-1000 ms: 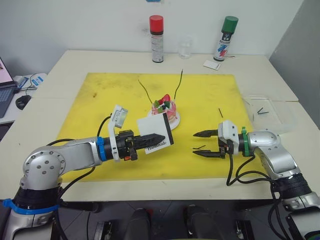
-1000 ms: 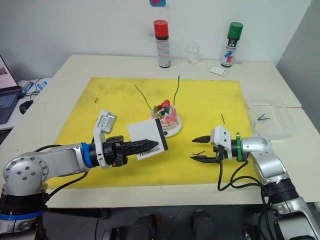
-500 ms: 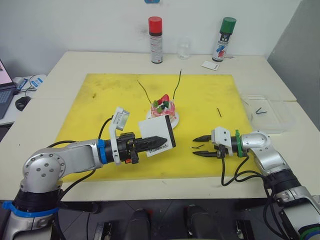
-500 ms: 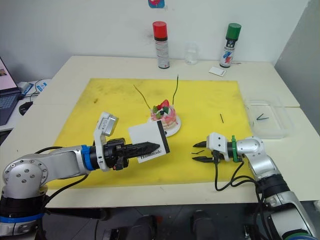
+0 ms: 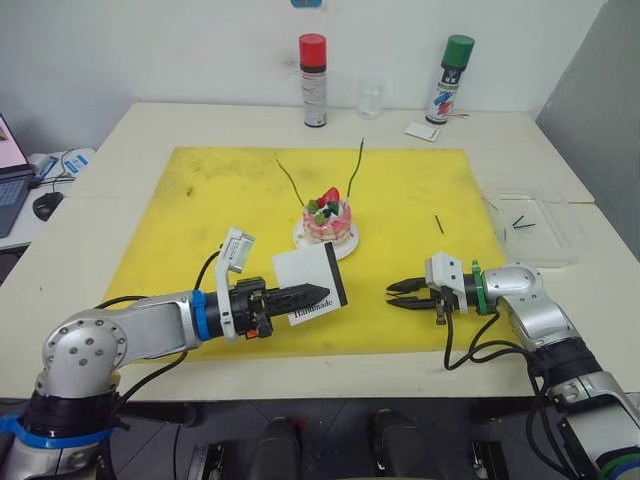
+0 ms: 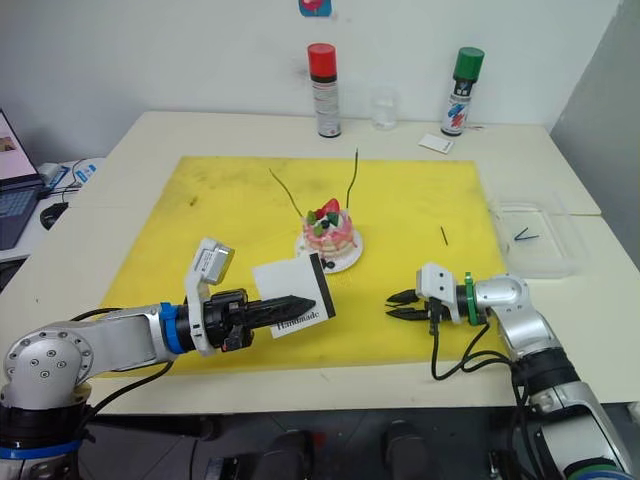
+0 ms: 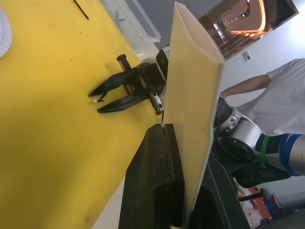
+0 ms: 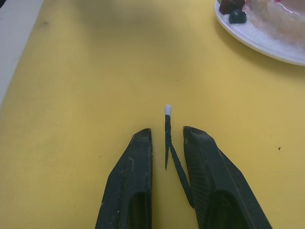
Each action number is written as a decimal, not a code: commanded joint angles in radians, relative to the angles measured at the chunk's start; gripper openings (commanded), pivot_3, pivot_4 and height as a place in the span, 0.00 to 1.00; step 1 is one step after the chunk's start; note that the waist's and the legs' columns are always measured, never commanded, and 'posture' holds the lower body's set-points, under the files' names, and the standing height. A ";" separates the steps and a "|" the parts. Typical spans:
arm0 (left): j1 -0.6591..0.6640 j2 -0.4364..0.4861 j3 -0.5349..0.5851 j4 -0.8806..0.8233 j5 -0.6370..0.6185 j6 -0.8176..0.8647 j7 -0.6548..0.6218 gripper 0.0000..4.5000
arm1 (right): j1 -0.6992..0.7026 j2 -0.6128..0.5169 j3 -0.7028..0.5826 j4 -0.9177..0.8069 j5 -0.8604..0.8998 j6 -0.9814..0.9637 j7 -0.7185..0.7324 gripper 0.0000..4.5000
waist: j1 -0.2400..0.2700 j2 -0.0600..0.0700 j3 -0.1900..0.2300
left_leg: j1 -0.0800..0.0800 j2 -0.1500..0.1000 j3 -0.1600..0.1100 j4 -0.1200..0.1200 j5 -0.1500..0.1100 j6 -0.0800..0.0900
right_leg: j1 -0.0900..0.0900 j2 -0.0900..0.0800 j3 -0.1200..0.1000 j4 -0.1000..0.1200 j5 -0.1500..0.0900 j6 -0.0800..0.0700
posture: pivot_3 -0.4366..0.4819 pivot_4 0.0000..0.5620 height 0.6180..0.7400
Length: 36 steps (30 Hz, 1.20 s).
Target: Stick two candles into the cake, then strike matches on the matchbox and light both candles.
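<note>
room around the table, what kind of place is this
Probably a lab or workshop rather than a home. Two spray cans, one red-capped and one green-capped, stand on a plain white table against a bare wall, a yellow mat marks a work area, and a laptop sits on a side desk.

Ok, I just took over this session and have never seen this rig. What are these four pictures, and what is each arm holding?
This is a two-armed humanoid robot. The two wide pictures come from its head camera, looking down over a table with a yellow mat. The other two come from cameras on its wrists.

The left end effector grips the white matchbox, held up on edge above the mat. The right end effector is low over the mat, its fingers open around a match with a white tip.

The cake already has both green candles in it. Another match lies on the mat, and more lie in a clear tray.
</note>
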 commanded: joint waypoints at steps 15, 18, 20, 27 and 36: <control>0.049 0.034 0.030 -0.052 -0.088 -0.043 -0.024 0.00 | -0.083 0.005 -0.005 0.083 0.003 -0.127 0.100 0.23 | 0.000 0.000 0.000 | -0.001 0.000 0.000 -0.001 0.000 0.000 | 0.000 0.000 0.000 -0.001 0.000 0.000 | 0.48 0.27 1.00; 0.054 0.041 0.027 -0.058 -0.101 -0.050 -0.020 0.00 | -0.120 0.011 -0.021 0.097 0.039 -0.116 0.142 0.23 | 0.000 0.000 0.000 | -0.001 0.000 0.000 -0.001 0.000 0.000 | -0.001 0.000 0.000 -0.001 0.000 0.000 | 0.48 0.27 1.00; 0.055 0.045 0.024 -0.059 -0.106 -0.055 -0.018 0.00 | -0.141 0.008 -0.020 0.116 0.039 -0.126 0.171 0.23 | -0.001 0.000 0.000 | -0.001 0.000 0.001 -0.001 0.000 0.000 | -0.001 0.000 0.000 -0.001 0.000 0.000 | 0.48 0.27 1.00; 0.063 0.048 0.020 -0.065 -0.111 -0.072 -0.014 0.00 | -0.159 0.020 -0.011 0.179 0.036 -0.149 0.224 0.23 | 0.000 0.000 0.000 | -0.001 0.000 0.000 -0.001 0.000 0.000 | -0.001 0.000 0.000 -0.001 -0.001 -0.001 | 0.48 0.27 1.00; 0.070 0.049 0.017 -0.080 -0.126 -0.085 0.002 0.00 | -0.170 0.030 -0.015 0.233 0.011 -0.190 0.209 0.23 | 0.000 0.000 0.000 | -0.001 0.000 0.000 -0.001 0.000 0.000 | -0.001 0.000 0.000 -0.001 -0.001 -0.001 | 0.48 0.27 1.00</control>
